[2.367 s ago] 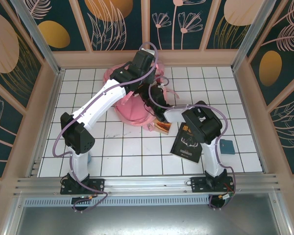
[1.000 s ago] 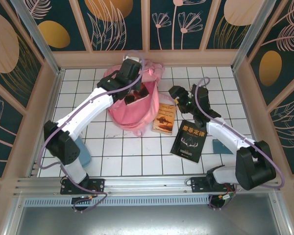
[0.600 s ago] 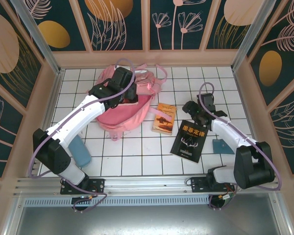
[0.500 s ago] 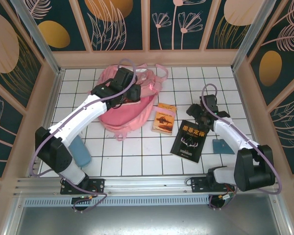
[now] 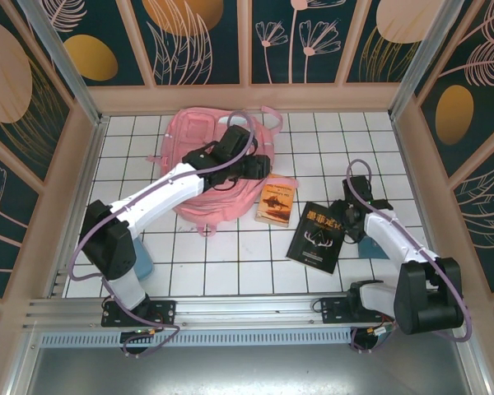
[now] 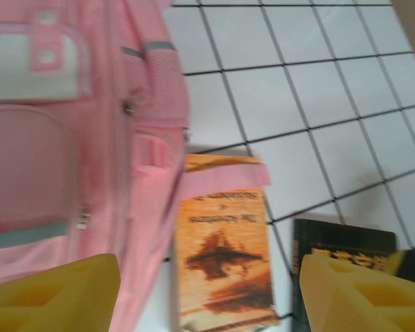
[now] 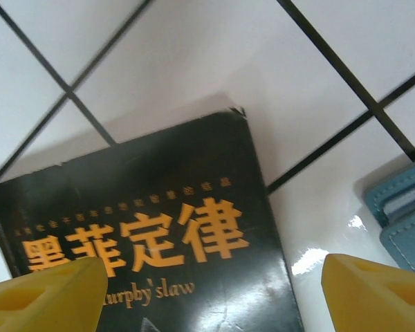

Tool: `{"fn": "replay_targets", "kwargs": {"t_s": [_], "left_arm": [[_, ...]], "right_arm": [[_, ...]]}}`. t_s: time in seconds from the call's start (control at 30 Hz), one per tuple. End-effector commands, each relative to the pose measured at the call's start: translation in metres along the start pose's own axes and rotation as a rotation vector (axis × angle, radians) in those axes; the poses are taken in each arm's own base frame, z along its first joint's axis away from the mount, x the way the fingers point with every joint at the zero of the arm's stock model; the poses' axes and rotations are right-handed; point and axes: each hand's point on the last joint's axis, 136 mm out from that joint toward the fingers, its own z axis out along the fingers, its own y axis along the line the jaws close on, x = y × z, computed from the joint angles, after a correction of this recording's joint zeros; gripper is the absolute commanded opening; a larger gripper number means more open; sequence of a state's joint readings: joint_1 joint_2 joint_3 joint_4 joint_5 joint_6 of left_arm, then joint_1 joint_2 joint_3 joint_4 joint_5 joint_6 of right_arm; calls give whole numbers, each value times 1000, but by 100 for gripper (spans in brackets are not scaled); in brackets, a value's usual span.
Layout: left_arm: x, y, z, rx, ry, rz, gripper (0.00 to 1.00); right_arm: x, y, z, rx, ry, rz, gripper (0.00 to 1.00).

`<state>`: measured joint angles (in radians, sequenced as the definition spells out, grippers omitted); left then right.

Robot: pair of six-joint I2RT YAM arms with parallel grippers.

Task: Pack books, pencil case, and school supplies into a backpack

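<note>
My right fingers (image 7: 373,294) hang open over the dark book (image 7: 145,228), which lies flat on the surface (image 7: 194,62), right of centre in the top view. My left fingers (image 6: 55,294) are open too. It looks thin, floppy and glossy, so I'd pinch one long edge.

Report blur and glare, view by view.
Left wrist: soft throughout; the large pink fabric backpack and the small orange-brown paperback look smeared, its title only partly readable. Right wrist: lettering on the dark paperback reads clearly; a glare spot on the white tiled table. Top external: sharp, evenly lit.
</note>
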<state>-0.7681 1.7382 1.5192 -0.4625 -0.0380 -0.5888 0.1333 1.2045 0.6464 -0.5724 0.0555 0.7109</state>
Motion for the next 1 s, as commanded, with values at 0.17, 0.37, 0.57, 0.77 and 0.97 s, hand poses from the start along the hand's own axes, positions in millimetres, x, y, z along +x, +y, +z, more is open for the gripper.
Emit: {"fn": "replay_targets", "kwargs": {"t_s": [0.17, 0.37, 0.57, 0.77, 0.97], "left_arm": [[82, -67, 54, 174, 210, -16, 63], [130, -75, 89, 169, 330, -14, 51], [164, -65, 119, 136, 414, -5, 33], [189, -57, 136, 118, 493, -7, 24], [199, -45, 143, 70, 518, -1, 22]], "right_arm": [[27, -1, 15, -71, 121, -15, 66], [31, 15, 16, -153, 154, -37, 49], [28, 29, 12, -210, 164, -70, 45], [27, 48, -4, -298, 187, -113, 40], [26, 68, -25, -365, 191, -171, 33]]}}
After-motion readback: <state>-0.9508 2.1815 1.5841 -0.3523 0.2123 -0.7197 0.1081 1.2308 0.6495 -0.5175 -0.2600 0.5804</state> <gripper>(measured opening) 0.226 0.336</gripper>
